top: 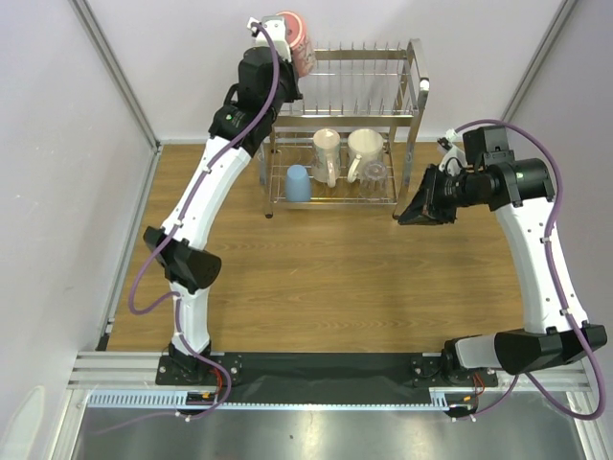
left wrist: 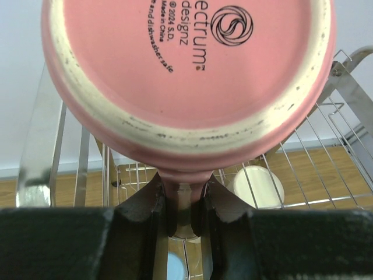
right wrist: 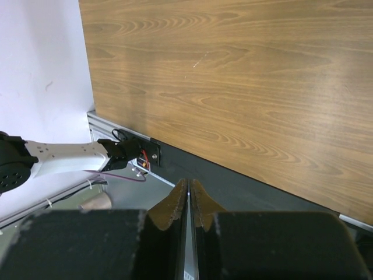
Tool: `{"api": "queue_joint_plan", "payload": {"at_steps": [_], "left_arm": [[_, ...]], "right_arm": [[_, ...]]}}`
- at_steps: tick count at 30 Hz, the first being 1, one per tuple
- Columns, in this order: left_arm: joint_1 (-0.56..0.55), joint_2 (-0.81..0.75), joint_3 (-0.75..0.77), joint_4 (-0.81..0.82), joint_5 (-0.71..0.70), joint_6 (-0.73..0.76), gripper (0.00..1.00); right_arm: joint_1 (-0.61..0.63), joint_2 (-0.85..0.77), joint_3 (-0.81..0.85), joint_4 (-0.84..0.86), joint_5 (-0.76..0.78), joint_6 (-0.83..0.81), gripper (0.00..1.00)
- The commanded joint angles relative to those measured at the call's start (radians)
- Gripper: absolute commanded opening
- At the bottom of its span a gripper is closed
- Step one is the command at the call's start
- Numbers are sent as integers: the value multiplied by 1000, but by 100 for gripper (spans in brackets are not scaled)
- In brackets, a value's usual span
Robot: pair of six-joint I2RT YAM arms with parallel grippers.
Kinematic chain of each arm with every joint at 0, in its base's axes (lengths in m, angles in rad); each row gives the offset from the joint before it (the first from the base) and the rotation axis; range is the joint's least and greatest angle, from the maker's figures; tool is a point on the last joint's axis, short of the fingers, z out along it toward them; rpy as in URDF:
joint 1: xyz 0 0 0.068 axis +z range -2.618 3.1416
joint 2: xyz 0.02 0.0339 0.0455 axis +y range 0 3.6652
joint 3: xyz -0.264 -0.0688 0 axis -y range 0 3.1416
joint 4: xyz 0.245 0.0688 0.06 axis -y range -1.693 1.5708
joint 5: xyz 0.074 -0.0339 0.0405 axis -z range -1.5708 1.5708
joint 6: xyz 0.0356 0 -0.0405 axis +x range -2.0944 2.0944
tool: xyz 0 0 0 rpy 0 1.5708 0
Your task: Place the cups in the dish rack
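1. The left gripper is clamped on the handle of the pink mug, its base turned toward the wrist camera.
2. The mug is held above the left end of the upper tier of the dish rack.
3. The right gripper is pressed closed, empty, beside the rack's right end.

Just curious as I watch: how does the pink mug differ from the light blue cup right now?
The pink mug is held aloft by the left end effector, pinched at its handle; the light blue cup rests untouched in the lower tier of the dish rack. The pink mug has a handle; the light blue cup shows none. Both are small cups.
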Motion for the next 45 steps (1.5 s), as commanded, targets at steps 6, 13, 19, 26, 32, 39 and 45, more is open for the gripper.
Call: {"api": "queue_joint_plan", "payload": {"at_steps": [6,13,19,26,32,39,45], "left_arm": [[-9,-7,44,185,-34,-17,0],[-11,-2,34,180,-77,-23,0],[-16,-2,15,165,-102,-32,0],[-28,25,9,174,-93,-38,0],[-32,39,5,168,-117,-48,0],[-36,38,-17,169,-146,-61,0],[-36,41,-21,188,-140,-49,8]], "right_arm": [[-48,-24,-10,-136,-25,-28,9],[-71,-24,6,-129,-27,-32,10],[-84,-16,12,-136,-16,-54,9],[-107,0,32,-153,-10,-84,9],[-125,11,45,-161,-14,-102,9],[-130,16,48,-159,-17,-105,8],[-142,23,58,-155,-19,-107,9]]}}
